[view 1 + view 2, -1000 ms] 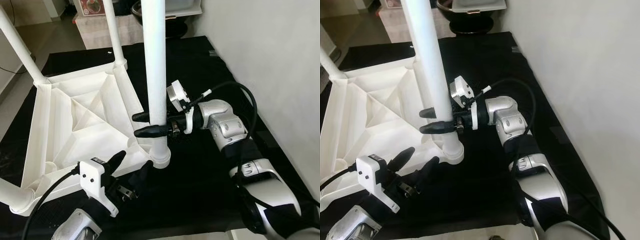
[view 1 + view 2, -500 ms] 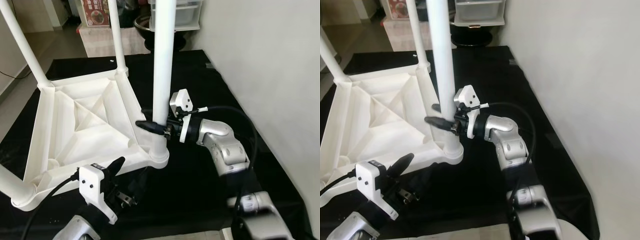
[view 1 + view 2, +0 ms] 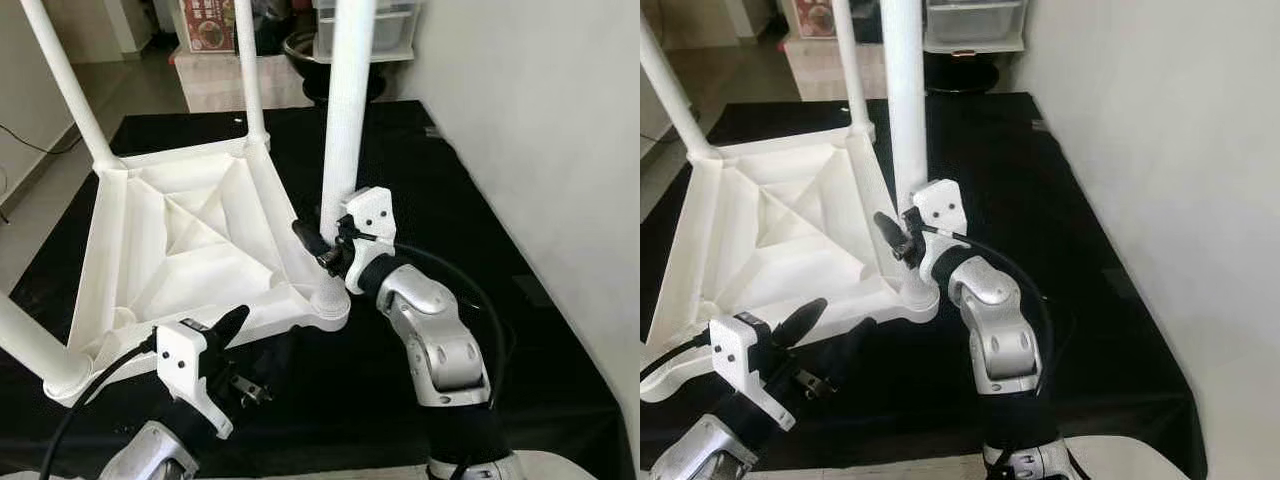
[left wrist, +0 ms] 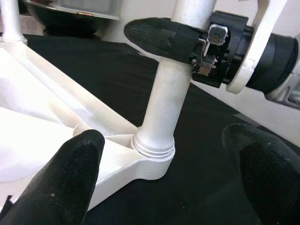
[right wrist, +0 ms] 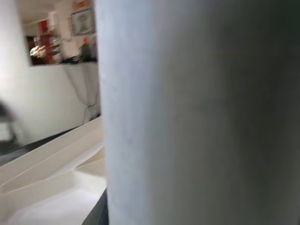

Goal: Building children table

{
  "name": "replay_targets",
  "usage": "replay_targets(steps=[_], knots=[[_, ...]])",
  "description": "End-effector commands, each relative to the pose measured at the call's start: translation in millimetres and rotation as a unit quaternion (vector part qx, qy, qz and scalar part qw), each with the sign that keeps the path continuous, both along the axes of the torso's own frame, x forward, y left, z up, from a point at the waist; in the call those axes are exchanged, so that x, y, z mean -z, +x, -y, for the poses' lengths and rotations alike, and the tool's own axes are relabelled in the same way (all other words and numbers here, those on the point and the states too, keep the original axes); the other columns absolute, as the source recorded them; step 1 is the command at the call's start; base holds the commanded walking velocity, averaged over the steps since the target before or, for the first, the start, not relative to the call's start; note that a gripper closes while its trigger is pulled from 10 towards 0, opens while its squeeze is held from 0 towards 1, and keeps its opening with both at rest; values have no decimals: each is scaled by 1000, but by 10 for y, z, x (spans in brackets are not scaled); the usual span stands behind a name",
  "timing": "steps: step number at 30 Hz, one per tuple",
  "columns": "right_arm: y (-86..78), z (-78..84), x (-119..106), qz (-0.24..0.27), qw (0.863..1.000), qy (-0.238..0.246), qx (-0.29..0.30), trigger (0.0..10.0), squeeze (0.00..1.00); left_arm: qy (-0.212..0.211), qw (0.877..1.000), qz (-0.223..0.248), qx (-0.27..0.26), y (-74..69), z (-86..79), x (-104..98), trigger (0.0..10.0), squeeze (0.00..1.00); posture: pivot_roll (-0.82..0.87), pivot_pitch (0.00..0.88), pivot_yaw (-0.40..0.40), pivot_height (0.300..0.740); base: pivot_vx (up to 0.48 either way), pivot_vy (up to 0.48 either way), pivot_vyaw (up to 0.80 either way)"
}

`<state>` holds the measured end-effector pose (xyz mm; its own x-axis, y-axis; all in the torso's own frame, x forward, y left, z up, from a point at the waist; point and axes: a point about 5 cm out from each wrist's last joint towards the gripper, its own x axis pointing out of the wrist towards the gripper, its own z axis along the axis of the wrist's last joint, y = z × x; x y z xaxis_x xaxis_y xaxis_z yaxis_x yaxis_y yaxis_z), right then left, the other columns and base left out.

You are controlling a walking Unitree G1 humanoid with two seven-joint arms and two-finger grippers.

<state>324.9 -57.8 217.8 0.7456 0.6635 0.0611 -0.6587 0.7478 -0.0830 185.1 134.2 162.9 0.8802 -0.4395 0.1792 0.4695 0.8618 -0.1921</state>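
Note:
A white children's table top [image 3: 190, 250] lies upside down on a black mat. A white leg [image 3: 345, 120] stands in its near right corner socket [image 3: 330, 305], leaning slightly. My right gripper [image 3: 328, 240] is shut on this leg just above the socket, one black finger [image 4: 159, 35] pressed across it. The same leg [image 5: 187, 112] looms close in the right wrist view. My left gripper [image 3: 258, 340] hovers open low in front of that corner, its fingertips [image 4: 70, 178] either side of the socket without touching it.
Three more legs stand in the other corners: far left [image 3: 70, 90], far [image 3: 250, 70] and near left [image 3: 30, 350]. A white wall [image 3: 540, 150] runs along the right of the black mat [image 3: 420, 160]. A dark bowl [image 3: 305, 50] and storage boxes sit beyond the mat.
The view has shifted. My right arm has swung in toward me, its wrist turning round the leg while the gripper keeps hold, now lower on it. The left gripper stays by the corner.

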Motion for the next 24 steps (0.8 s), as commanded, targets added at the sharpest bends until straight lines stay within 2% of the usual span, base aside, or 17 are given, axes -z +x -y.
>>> replay_targets(steps=[1, 2, 4, 5, 6, 7, 8, 9, 10, 11, 14, 16, 18, 19, 24], knots=[[116, -3, -103, 2, 997, 19, -69, 10000, 1000, 5, 1000, -8, 1, -5, 0, 33, 10000, 0, 36, 114, 4, 740, 0, 0, 0], [116, -3, -103, 2, 997, 19, -69, 10000, 1000, 5, 1000, -8, 1, -5, 0, 33, 10000, 0, 36, 114, 4, 740, 0, 0, 0], [135, -8, -258, 19, 987, 34, -154, 10000, 1000, 6, 1000, -8, 4, -15, 7, 29, 10000, 0, 36, 115, 3, 740, 0, 0, 0], [135, -8, -258, 19, 987, 34, -154, 10000, 1000, 6, 1000, -8, 4, -15, 7, 29, 10000, 0, 36, 115, 3, 740, 0, 0, 0], [138, 17, -313, 27, 977, 19, -212, 10000, 1000, 6, 1000, -9, 5, -33, 15, 27, 10000, 0, 48, 114, 0, 740, 0, 0, 0], [135, 36, -315, 30, 970, 2, -243, 10000, 1000, 6, 1000, -9, 5, -47, 18, 26, 10000, 0, 49, 113, -2, 740, 0, 0, 0], [135, 36, -315, 30, 970, 2, -243, 10000, 1000, 6, 1000, -9, 5, -47, 18, 26, 10000, 0, 49, 113, -2, 740, 0, 0, 0], [120, 64, -272, 21, 957, -34, -287, 10000, 1000, 5, 1000, -11, 3, -62, 17, 29, 10000, 0, 56, 113, -4, 740, 0, 0, 0], [50, 142, -187, 22, 918, -108, -380, 10000, 557, 6, 1000, -12, -1, -86, 22, 29, 10000, 0, 64, 111, -9, 740, 0, 0, 0], [38, 166, -166, 22, 907, -125, -400, 10000, 0, 6, 1000, -12, -1, -92, 25, 28, 10000, 0, 64, 111, -9, 740, 0, 0, 0], [94, 176, -179, 5, 909, -119, -399, 10000, 0, 6, 1000, -11, -1, -103, 35, 23, 10000, 0, 66, 112, -10, 740, 0, 0, 0], [258, 190, -241, -15, 911, -120, -395, 10000, 0, 5, 1000, -12, 1, -150, 70, 7, 10000, 0, 72, 113, -14, 740, 0, 0, 0], [283, 191, -253, -16, 909, -120, -398, 10000, 0, 4, 1000, -12, 2, -161, 79, 3, 10000, 0, 72, 113, -14, 740, 0, 0, 0], [318, 170, -257, -30, 910, -101, -402, 10000, 0, 3, 1000, -11, 3, -169, 92, -5, 10000, 0, 73, 113, -13, 740, 0, 0, 0], [325, 154, -181, -50, 903, -91, -417, 10000, 0, 3, 1000, -11, 3, -164, 99, -11, 10000, 0, 73, 113, -13, 740, 0, 0, 0]])
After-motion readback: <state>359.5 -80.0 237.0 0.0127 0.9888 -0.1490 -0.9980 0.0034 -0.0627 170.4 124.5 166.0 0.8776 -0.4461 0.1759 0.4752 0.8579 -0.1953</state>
